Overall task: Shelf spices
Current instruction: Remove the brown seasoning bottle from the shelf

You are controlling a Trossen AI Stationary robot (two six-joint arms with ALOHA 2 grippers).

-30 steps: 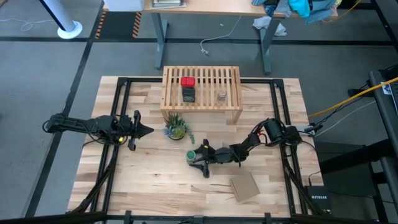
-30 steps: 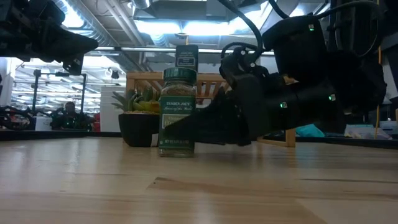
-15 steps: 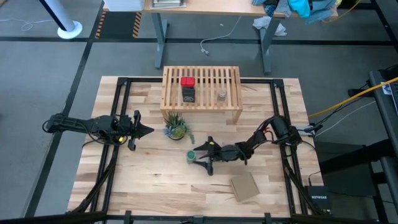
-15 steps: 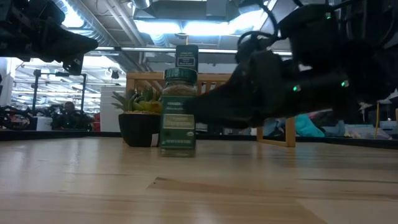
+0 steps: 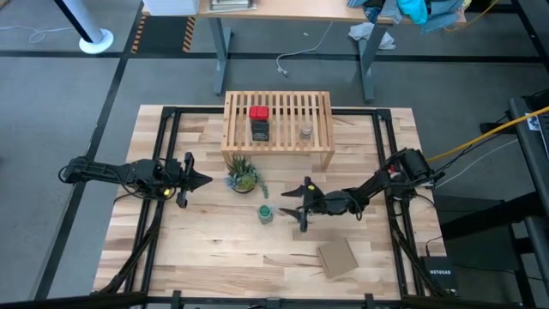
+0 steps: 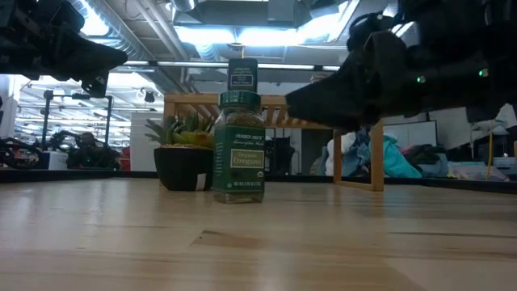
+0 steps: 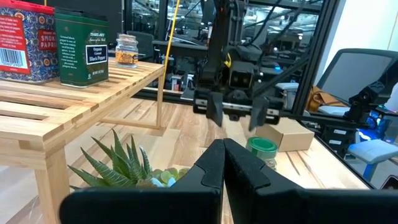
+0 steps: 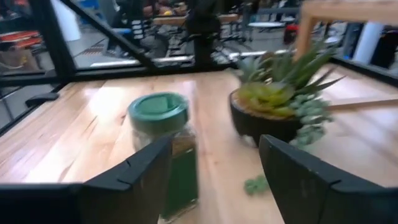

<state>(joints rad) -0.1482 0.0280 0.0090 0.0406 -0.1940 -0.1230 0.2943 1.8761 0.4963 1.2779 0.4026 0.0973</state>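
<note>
Backing off from the green-capped jar (image 5: 266, 214), the right pincer (image 5: 298, 206) now sits a little way to the jar's right, where a second ago its fingers were spread around the jar. Its two fingers stand wide apart and hold nothing, pointing back at the jar from well above the tabletop (image 5: 214, 257). From the right wrist camera the jar (image 8: 163, 149) shows upright beyond the left finger, which partly covers it. The low camera shows the jar (image 6: 239, 147) standing alone on the wood, with the right arm's dark bulk up and to its right.

On the shelf (image 5: 278, 120), at the far edge of the tabletop, stand three spices: the red tin (image 5: 258, 112), the dark tin (image 5: 259, 130) right in front of it, and the small clear jar (image 5: 305, 133) off to the right on the slats. A potted plant (image 5: 244, 175) sits just in front of the shelf's left leg, near the green-capped jar. A closed cardboard box (image 5: 337, 257) lies toward the near edge.

The left pincer (image 5: 199, 180) waits at the left side of the tabletop, fingers pressed together and pointing toward the plant.
</note>
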